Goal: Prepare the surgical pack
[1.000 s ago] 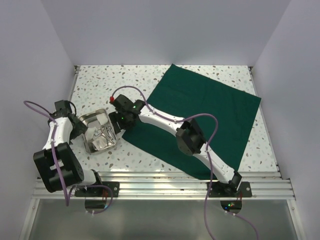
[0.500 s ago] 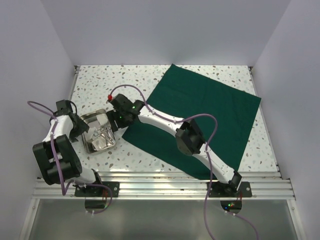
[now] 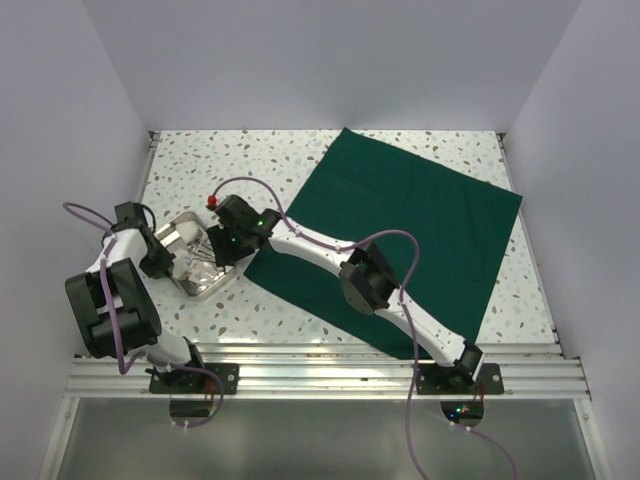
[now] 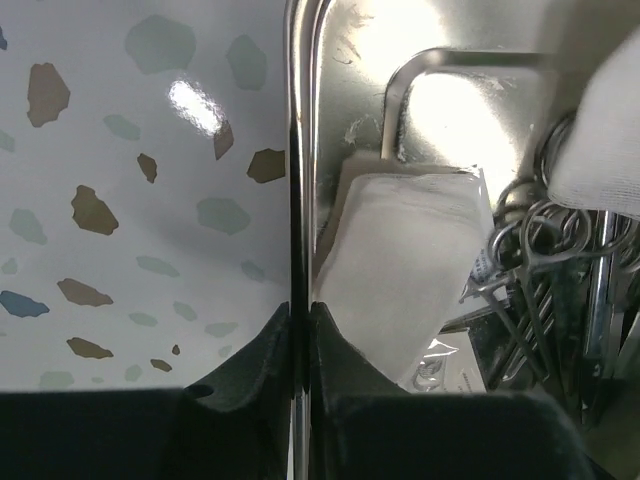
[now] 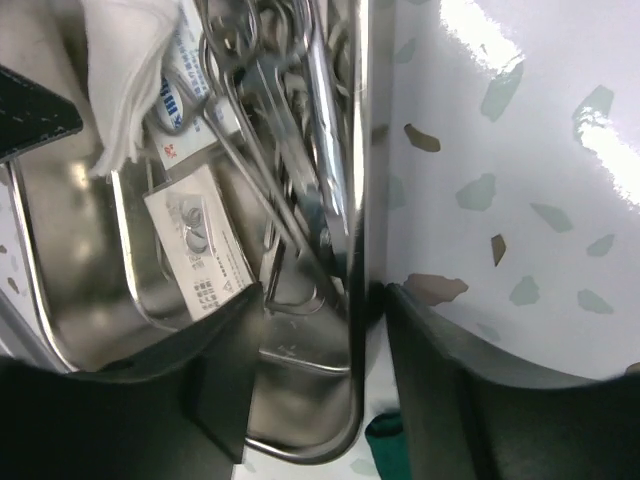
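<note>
The tray (image 3: pixel 200 285) sits on the table (image 3: pixel 180 170) between your two claws. Steel scissors (image 5: pixel 280 130), white gauze (image 4: pixel 400 260) and small printed packets (image 5: pixel 200 250) lie inside it. Your left claw (image 4: pixel 298 325) is closed on the tray's rim, with one finger outside over the speckled table and the other inside, just beside the gauze. Your right claw (image 5: pixel 322 300) stands over the opposite rim with its jaws apart. The rim passes between the fingers and a gap shows on both sides, so this claw grips nothing. The scissors lie just ahead of this claw, against the tray's wall. The green cloth (image 3: pixel 420 230) is spread flat on the table behind the right claw, under its arm, and one corner is near the tray.
</note>
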Robot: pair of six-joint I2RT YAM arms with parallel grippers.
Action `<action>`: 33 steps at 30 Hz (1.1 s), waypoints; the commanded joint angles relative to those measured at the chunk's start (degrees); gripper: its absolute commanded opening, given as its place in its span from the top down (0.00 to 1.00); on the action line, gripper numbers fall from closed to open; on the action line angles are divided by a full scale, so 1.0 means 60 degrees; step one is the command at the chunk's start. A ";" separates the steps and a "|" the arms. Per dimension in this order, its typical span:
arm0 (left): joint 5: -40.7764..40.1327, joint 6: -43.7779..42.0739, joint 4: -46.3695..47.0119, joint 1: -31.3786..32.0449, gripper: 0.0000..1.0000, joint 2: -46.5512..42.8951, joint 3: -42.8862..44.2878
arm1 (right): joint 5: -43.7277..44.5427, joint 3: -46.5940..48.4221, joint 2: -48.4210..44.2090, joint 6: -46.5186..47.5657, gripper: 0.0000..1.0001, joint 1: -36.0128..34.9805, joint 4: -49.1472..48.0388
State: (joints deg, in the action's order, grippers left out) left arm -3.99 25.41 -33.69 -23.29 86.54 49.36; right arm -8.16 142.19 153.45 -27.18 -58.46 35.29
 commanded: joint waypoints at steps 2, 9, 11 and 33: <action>0.0152 -0.0104 0.0357 -0.0103 0.96 -0.0082 -0.0156 | -0.0163 0.0398 0.0338 -0.0128 0.50 -0.0101 -0.0095; 0.0620 -0.0060 0.0240 -0.0103 1.00 -0.0551 -0.0127 | -0.0134 0.0486 0.0061 -0.0260 0.81 -0.0116 0.0036; 0.0838 0.0013 0.0167 -0.0088 1.00 -0.0741 -0.0069 | -0.0075 0.0486 -0.0056 -0.0246 0.88 -0.0116 0.0066; 0.2291 0.0731 -0.0009 0.1302 1.00 -0.1519 0.1791 | 0.0921 -0.0612 -0.2268 0.0150 1.00 0.0060 0.0652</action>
State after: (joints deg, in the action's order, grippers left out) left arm 2.26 25.71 -37.41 -17.45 79.22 56.38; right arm -0.43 138.78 146.21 -26.44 -56.42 41.15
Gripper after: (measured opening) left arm 0.105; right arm 0.070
